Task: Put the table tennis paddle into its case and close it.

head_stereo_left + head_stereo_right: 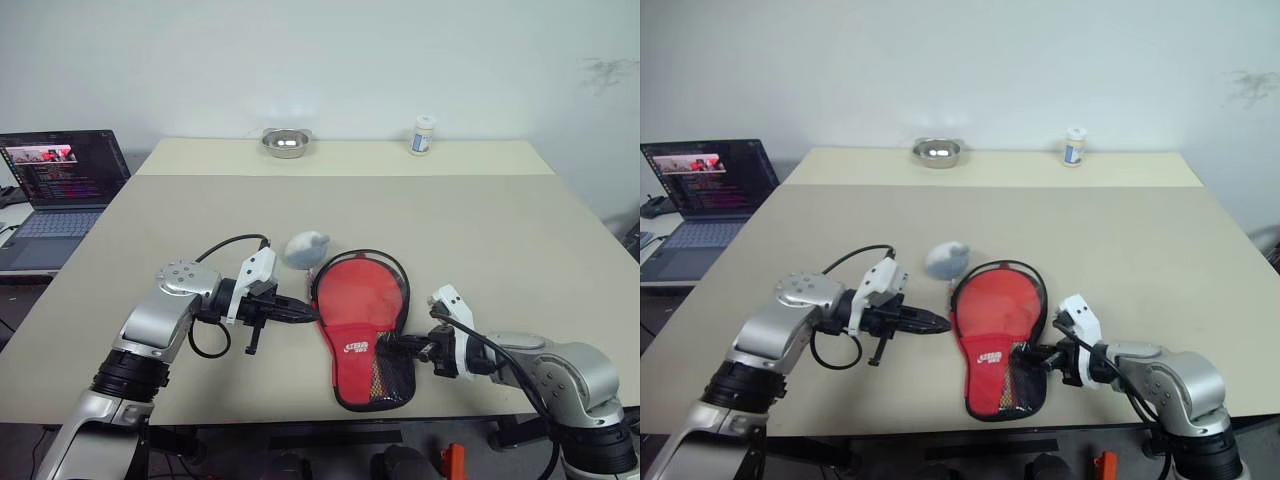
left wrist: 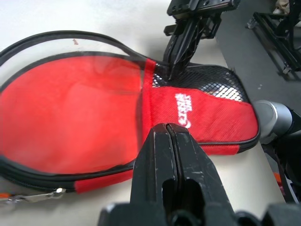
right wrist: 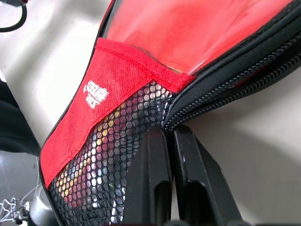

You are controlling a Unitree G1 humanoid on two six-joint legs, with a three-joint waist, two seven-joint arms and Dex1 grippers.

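Observation:
The case (image 1: 352, 345) lies red side up near the table's front edge, with its white logo and black mesh (image 3: 117, 155) toward me. The table tennis paddle (image 2: 70, 108) is inside, its red face showing through the glossy round part. The black zipper stands open around that part. My left gripper (image 1: 312, 316) is shut, its tips at the case's left edge. My right gripper (image 1: 385, 345) is shut on the zipper (image 3: 221, 89) at the case's right side, where the two rows of teeth meet.
A pale grey lump (image 1: 306, 248) lies just beyond the case. A metal bowl (image 1: 285, 143) and a small white bottle (image 1: 423, 135) stand at the table's far edge. An open laptop (image 1: 60, 190) sits on a side desk to the left.

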